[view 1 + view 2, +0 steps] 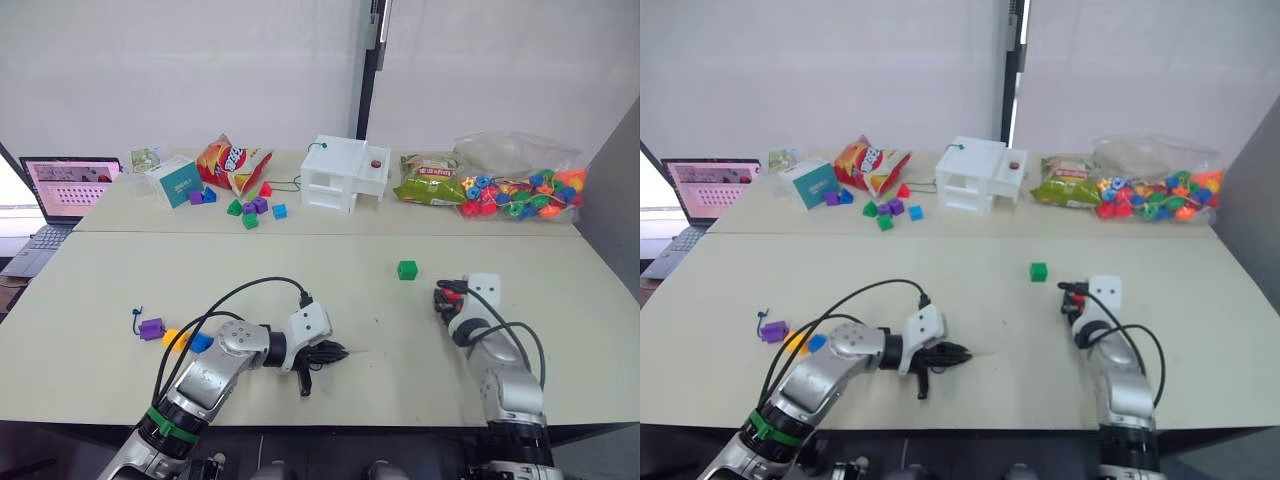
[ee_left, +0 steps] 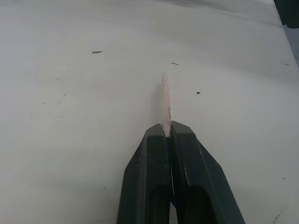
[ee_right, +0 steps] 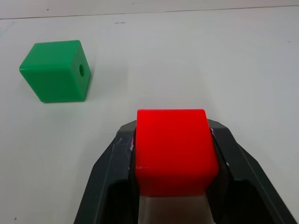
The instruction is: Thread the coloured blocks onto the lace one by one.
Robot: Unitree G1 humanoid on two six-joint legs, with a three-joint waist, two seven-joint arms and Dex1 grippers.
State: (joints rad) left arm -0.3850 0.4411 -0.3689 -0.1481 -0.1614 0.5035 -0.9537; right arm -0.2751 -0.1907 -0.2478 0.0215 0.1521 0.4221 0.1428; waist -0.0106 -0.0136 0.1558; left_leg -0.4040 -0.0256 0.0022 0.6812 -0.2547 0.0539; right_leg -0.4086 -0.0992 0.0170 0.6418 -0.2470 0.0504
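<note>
The lace's pale tip [image 2: 165,105] sticks out ahead of the left claw [image 2: 169,133], pinched between its closed fingers; the string behind is hidden. The right claw [image 3: 173,140] grips the red block [image 3: 174,149], the green block [image 3: 56,71] lying just beyond it on the bench [image 3: 224,56].

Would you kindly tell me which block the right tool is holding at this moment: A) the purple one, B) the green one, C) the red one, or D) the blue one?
C: the right tool is clamped on the red block, while the green block sits free on the table.

Red block [image 3: 171,148], green block [image 3: 55,71]: smooth glossy plastic; table [image 3: 196,60] matt.
</note>
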